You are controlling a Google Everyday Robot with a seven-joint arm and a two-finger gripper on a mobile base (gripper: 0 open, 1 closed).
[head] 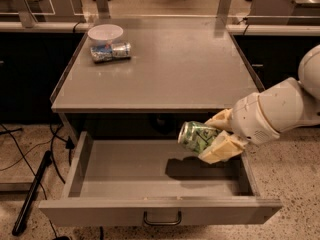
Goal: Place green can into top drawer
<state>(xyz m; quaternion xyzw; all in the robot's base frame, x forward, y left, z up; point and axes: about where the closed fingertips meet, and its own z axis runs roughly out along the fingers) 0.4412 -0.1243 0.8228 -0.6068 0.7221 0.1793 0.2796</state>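
Observation:
The green can (196, 136) has a green, white-streaked label and a silver end facing left. It lies on its side in my gripper (218, 134), whose cream fingers are shut on it from above and below. The can hangs in the air over the right part of the open top drawer (125, 171), above its floor, and casts a shadow there. The drawer is a wide, shallow grey metal tray pulled fully out, with a dark handle (162, 219) on its front panel. My white arm (272, 111) reaches in from the right.
On the grey table top (175, 69) at the back left lie a blue-and-white silver can (111, 52) and a white bowl (105, 33). A black cable and a rod (32, 194) lie on the floor at the left. Desks and chairs stand behind.

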